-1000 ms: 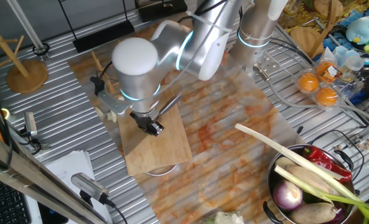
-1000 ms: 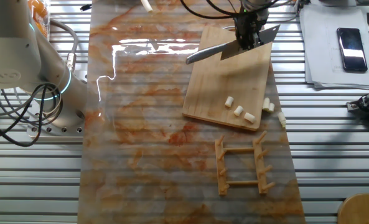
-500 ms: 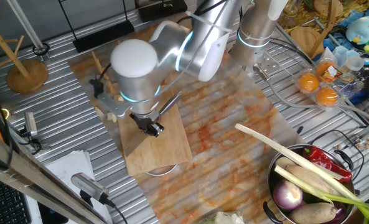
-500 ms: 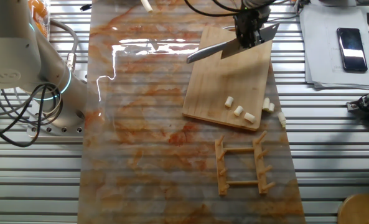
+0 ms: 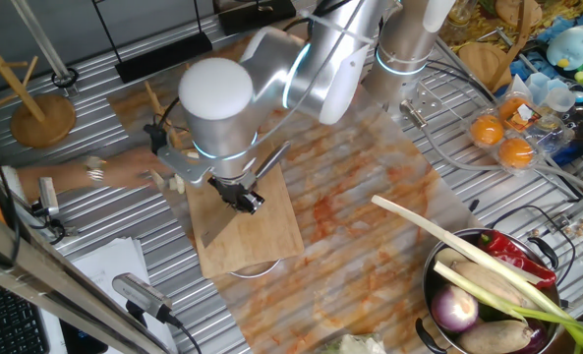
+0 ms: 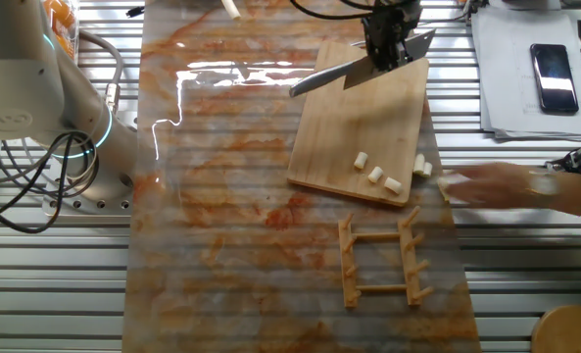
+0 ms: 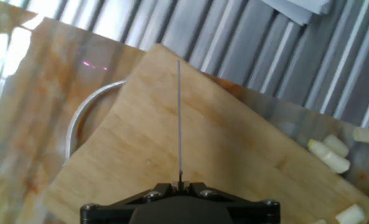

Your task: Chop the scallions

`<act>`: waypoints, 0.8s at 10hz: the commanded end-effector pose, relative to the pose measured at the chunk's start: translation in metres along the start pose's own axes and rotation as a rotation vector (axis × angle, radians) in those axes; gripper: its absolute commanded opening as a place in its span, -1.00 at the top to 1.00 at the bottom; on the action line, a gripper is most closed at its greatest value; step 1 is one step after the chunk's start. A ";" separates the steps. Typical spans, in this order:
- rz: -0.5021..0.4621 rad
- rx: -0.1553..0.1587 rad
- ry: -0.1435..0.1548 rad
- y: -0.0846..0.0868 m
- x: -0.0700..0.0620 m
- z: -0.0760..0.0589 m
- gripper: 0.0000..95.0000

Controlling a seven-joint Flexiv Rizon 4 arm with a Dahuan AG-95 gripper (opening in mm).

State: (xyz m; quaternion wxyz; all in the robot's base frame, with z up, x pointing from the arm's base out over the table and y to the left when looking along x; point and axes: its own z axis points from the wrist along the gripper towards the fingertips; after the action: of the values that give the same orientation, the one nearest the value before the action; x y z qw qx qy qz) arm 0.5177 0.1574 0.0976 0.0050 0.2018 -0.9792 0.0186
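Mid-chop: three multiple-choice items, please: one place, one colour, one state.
1. The short cylindrical scallion chunks lie: A in the gripper; B on the light wooden cutting board, at its end by the wooden peg rack; C inside that rack.
2. Their colour: A green; B purple; C pale cream.
3. The gripper is: A open; B shut on the steel knife; C out of view.
B, they sit by the board's edge near the rack; C, all look cream; B, the knife hangs from its fingers.
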 end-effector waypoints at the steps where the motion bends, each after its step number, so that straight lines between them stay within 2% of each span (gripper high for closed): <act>1: -0.013 0.005 0.008 0.005 0.005 -0.005 1.00; 4: -0.002 0.017 0.018 0.011 0.007 -0.007 1.00; 8: 0.029 0.018 0.017 0.012 0.008 -0.008 1.00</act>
State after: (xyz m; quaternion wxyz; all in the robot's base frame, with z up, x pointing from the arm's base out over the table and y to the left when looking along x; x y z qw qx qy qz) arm 0.5039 0.1652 0.1068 0.0094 0.1870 -0.9819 0.0292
